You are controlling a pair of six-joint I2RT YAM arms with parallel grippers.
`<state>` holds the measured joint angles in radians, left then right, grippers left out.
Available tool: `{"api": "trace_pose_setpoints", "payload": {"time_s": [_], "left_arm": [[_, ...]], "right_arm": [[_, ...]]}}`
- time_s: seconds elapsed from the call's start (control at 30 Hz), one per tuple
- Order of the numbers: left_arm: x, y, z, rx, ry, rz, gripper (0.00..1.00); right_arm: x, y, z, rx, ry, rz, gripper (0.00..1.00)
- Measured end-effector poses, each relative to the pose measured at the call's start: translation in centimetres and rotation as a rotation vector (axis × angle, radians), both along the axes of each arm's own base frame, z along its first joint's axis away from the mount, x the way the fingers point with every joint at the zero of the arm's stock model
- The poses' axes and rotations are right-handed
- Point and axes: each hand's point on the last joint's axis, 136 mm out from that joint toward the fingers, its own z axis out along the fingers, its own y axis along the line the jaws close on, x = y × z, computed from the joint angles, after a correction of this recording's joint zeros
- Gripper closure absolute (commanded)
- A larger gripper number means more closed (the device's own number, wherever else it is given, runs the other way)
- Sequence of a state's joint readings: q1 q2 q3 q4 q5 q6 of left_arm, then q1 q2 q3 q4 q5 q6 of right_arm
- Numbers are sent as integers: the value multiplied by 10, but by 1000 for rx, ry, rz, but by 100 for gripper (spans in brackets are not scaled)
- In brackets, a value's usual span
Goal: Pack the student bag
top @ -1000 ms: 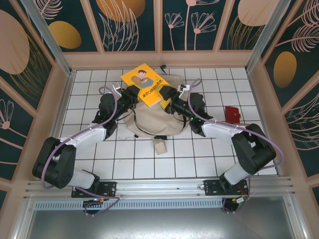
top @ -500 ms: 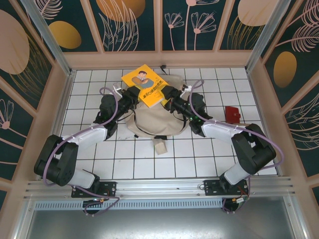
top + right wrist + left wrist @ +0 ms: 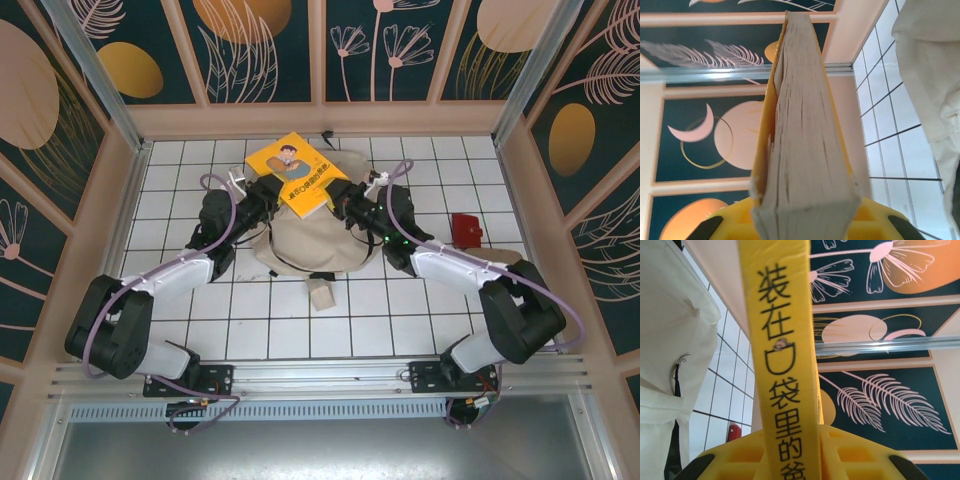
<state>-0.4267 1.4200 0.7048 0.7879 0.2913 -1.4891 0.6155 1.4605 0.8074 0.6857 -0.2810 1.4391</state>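
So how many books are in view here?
1. The yellow book is held over the student bag, the left pincer on its spine edge, the right pincer on its page edge. More could be hidden inside the bag.

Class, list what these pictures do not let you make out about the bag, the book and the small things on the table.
1. Top view: the book, clamped by the left gripper and right gripper, covers the top of the student bag, so its opening is hidden.
2. Left wrist view: the book's spine text runs off the bottom edge.
3. Top view: the red object is too small to identify.
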Motion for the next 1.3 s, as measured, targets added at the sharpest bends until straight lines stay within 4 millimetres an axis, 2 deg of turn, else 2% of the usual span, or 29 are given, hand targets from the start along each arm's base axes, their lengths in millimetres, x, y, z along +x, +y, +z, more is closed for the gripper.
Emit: {"api": "trace_pose_setpoints", "payload": {"time_s": [0.1,0.17,0.23,0.3,0.4,0.47,0.6,0.7,0.87,0.97,1.17,1.3], "left_arm": [[-2,0,3,12,-17,-8,68],[-3,-1,2,29,-22,-13,53],[-3,-1,-2,65,-17,-16,32],[-3,-1,-6,114,-6,-19,21],[3,3,-16,251,29,-1,12],[6,10,-23,358,42,19,11],[2,19,-43,569,56,7,10],[-6,14,-57,731,63,-45,12],[-23,-24,-67,934,8,-205,21],[-37,-47,-87,1028,10,-313,25],[-73,-88,-140,1195,71,-478,30],[-89,-120,-159,1264,70,-544,34]], "right_arm": [[-2,-1,3,-9,-15,0,98],[-2,-2,3,-16,-19,1,99],[-1,-4,0,-29,-22,0,100],[-1,-12,-9,-60,-13,-14,100],[0,-35,-19,-131,-13,-52,100],[3,-56,-19,-187,-32,-92,100],[8,-111,-6,-299,-109,-218,100],[11,-148,5,-378,-159,-313,100],[4,-196,4,-486,-165,-423,100],[-3,-217,-3,-533,-133,-459,100],[-16,-244,-17,-586,-67,-491,100],[-24,-252,-23,-599,-46,-491,100]]}}
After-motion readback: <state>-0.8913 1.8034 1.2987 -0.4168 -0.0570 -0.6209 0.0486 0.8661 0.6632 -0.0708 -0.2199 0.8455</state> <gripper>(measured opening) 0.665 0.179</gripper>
